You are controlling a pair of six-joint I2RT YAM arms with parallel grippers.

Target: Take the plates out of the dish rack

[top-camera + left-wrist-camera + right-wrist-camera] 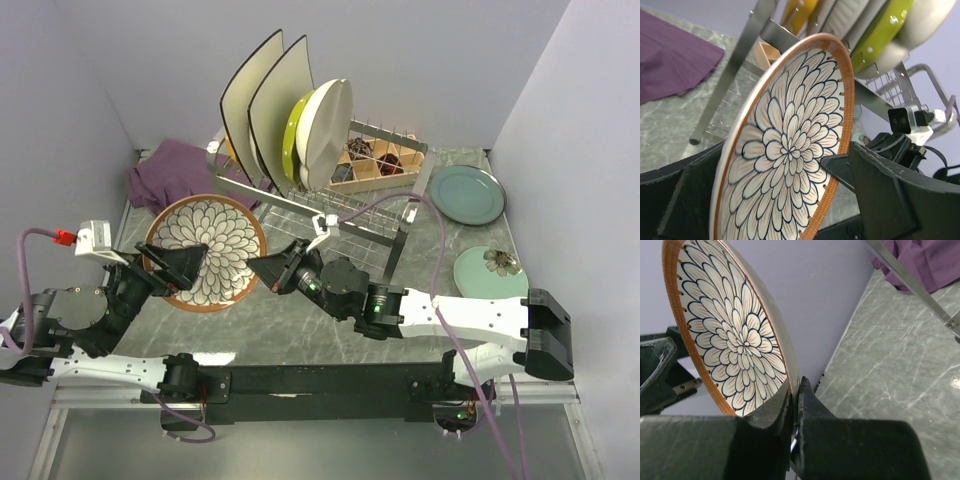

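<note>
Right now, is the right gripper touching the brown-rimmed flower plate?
Touching. The right wrist view shows the right gripper with its jaws pinched shut on the rim of the flower plate, no gap visible.

A silver wire dish rack [370, 215] holds two cream square plates [245, 100] with dark edges, a yellow-green plate [293, 135] and a cream round plate [328, 120]. In front of the rack, a patterned plate [225, 235] — cream, with dark-blue outlined petals and an orange-brown rim. Right of the rack, a teal-grey plate [466, 193] and a mint plate [490, 275] with a brown flower. Left of the rack, a purple cloth [170, 172]. The table [300, 320] is grey-green marble.
</note>
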